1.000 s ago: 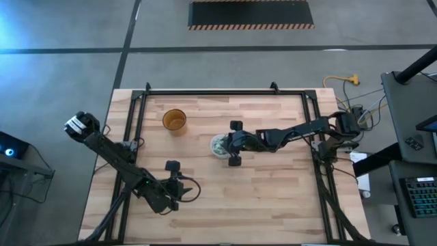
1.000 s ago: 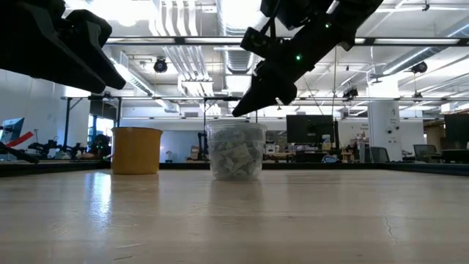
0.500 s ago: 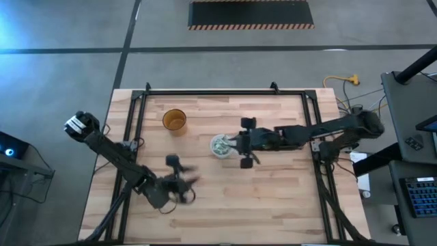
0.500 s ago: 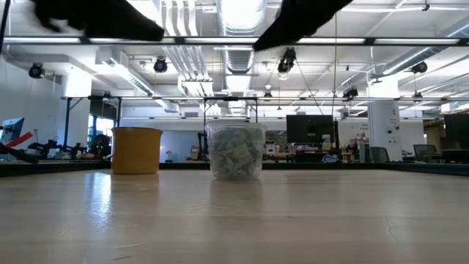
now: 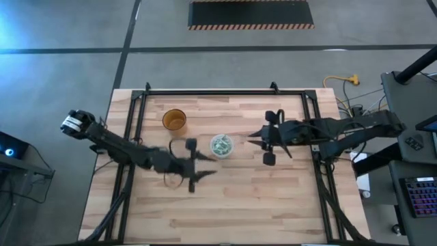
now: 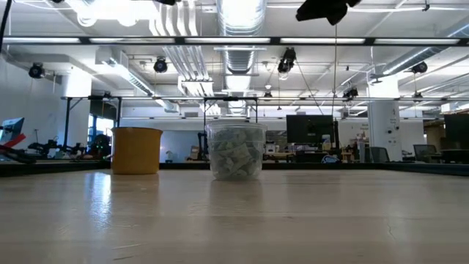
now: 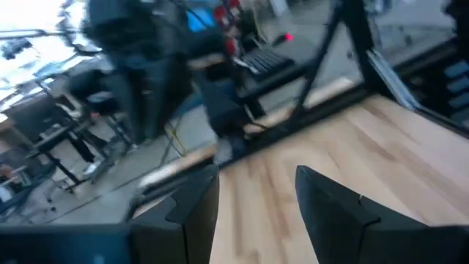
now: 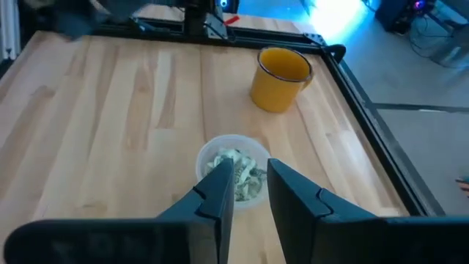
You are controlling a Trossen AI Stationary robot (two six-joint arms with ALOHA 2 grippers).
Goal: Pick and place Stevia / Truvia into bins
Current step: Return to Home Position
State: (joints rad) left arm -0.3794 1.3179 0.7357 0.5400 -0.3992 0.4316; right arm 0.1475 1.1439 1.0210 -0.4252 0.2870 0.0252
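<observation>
Backing off the cup (image 5: 220, 145), my right gripper (image 5: 270, 138) is nearly closed, my left gripper (image 5: 192, 165) part open; the light, bendy packets (image 6: 234, 155) need a soft edge pinch.

Wood table (image 5: 239, 198), pale planks. Black metal frame (image 5: 225, 92) runs round table edge. Yellow-brown cup (image 5: 174, 120) stands upright near back left part of table, handle on one side. Grey floor (image 5: 68, 68) all round. Black mat (image 5: 250, 14) with striped edge lies on floor past table. Yellow cable (image 5: 343, 80) on floor by back right corner. Keyboard (image 5: 418, 195) on dark desk (image 5: 403, 116) off to right. Low view: big room behind, bright ceiling lights (image 6: 238, 11), dark screen (image 6: 309, 129) far back.
</observation>
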